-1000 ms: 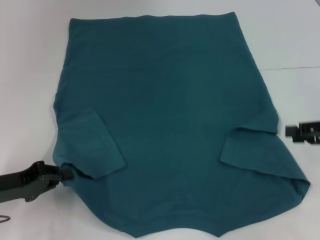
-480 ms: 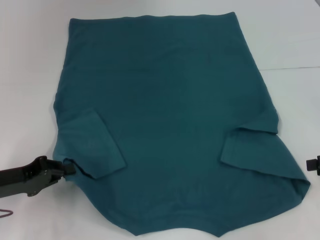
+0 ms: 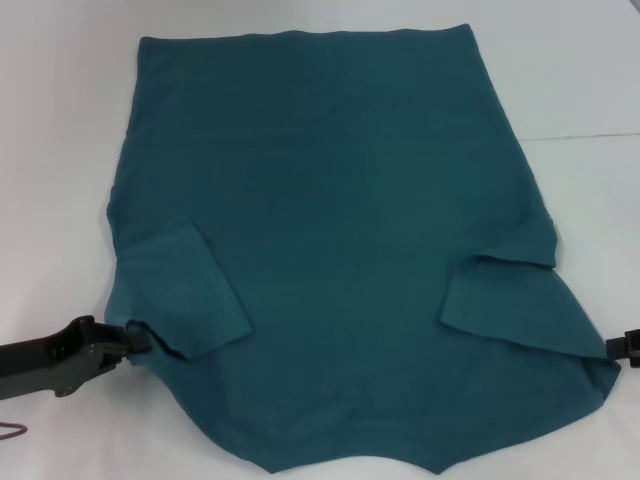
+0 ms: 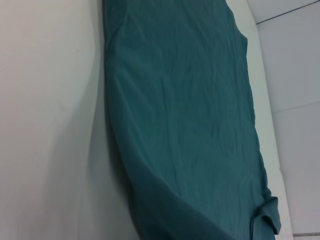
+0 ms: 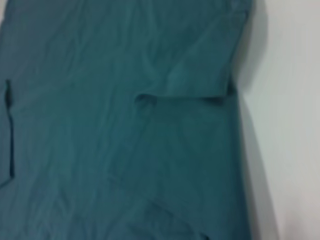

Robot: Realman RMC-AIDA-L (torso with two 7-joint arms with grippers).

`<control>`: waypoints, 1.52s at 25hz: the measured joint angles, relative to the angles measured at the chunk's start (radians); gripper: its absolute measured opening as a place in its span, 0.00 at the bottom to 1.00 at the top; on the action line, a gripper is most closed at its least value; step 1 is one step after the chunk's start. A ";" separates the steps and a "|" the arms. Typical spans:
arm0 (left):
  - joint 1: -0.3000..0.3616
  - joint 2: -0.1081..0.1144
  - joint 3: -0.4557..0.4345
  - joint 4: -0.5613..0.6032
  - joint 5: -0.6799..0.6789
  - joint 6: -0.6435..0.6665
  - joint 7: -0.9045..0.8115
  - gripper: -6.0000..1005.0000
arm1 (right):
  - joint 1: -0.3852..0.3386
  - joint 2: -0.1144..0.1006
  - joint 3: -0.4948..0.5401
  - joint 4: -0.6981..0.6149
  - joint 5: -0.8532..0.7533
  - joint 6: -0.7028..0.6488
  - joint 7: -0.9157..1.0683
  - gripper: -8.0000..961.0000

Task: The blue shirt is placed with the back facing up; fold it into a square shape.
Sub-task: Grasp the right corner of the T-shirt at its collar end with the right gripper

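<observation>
Blue shirt [image 3: 340, 230]: flat on white worktop [image 3: 60, 150], sleeves folded inward.
Left end effector [image 3: 138, 340]: at 8 o'clock, closed on shirt edge, holding cloth.
Right end effector [image 3: 626, 346]: at 4 o'clock edge; grip unclear.

My left arm reaches in low from about 8 o'clock of the head view, lying nearly flat, dark and slightly angled upward toward its tip. My left claw [image 3: 138, 340] sits at the end of it, closed, with the shirt's edge pinched between its fingers. My right claw [image 3: 627, 346] only peeks in at the edge near 4 o'clock, a small dark piece, its fingers not discernible.
</observation>
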 joint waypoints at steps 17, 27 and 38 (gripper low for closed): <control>0.006 -0.003 0.000 0.000 0.002 -0.001 0.000 0.02 | 0.018 0.026 -0.014 0.004 -0.048 0.027 0.005 0.51; 0.006 -0.003 0.000 0.000 -0.001 -0.001 0.000 0.03 | 0.014 0.020 0.000 -0.005 -0.051 0.020 0.011 0.52; 0.002 -0.003 0.000 -0.001 -0.002 -0.001 -0.001 0.03 | 0.021 0.021 -0.009 -0.006 -0.052 0.045 0.022 0.52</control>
